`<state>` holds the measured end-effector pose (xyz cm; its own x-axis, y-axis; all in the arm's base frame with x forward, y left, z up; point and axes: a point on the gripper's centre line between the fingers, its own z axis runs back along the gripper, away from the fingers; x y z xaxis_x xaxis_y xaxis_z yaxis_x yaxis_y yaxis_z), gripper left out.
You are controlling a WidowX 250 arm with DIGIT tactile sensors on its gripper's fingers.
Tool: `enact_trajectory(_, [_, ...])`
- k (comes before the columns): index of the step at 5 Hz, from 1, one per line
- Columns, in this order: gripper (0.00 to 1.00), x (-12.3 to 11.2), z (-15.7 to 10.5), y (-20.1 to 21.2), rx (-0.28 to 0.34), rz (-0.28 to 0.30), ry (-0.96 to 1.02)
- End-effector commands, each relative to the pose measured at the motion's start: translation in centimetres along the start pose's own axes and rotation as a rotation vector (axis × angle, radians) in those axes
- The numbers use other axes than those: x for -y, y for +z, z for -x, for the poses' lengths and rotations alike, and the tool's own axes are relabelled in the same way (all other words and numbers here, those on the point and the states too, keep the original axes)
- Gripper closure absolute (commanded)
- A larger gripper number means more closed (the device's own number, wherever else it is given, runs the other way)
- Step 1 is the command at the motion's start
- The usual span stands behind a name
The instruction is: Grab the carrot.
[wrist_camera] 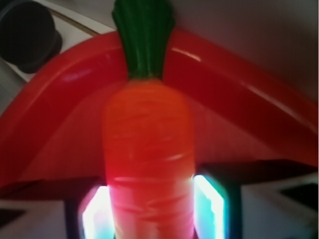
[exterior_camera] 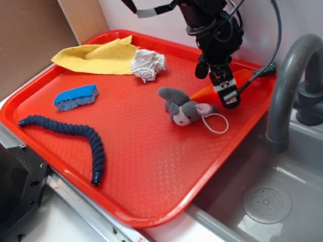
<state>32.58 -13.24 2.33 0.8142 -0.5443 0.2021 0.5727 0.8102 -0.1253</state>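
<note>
Nearest you, a red tray (exterior_camera: 151, 201) fills most of the exterior view and holds everything. At its near left lies a dark blue rope (exterior_camera: 75, 133), curved. Farther back on the left is a blue sponge (exterior_camera: 75, 97). In the middle lies a grey bunny (exterior_camera: 185, 107), with a white loop of cord beside it. Toward the far left are a yellow cloth (exterior_camera: 96, 56) and a crumpled white wad (exterior_camera: 148, 64), touching. A grey sink (exterior_camera: 267, 201) and tap (exterior_camera: 285, 85) sit to the right, off the tray.

The carrot (exterior_camera: 242, 78) lies at the tray's far right, its green stem over the rim and its tip touching, or just beside, the bunny.

Your gripper (exterior_camera: 224, 88) is down over the carrot. In the wrist view the carrot (wrist_camera: 148, 164) stands between the two fingers (wrist_camera: 209, 206), which sit close against its sides. They are squeezing it now.

The risk, as I judge it: the carrot is glossy and tapered, so it may slide out as you lift. The bunny is close, so dragging could push it.
</note>
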Motion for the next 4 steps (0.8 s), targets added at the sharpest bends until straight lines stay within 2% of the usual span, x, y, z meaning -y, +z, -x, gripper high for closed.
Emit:
enact_trajectory(1, [1.00,1.7,3.4,12.7,0.120,-0.146,0.415])
enact_trajectory(2, [1.00,1.8,6.2,17.9,0.161,-0.115,0.577])
enact_trajectory(4, [1.00,3.3,10.7,23.8,0.108,-0.179,0.833])
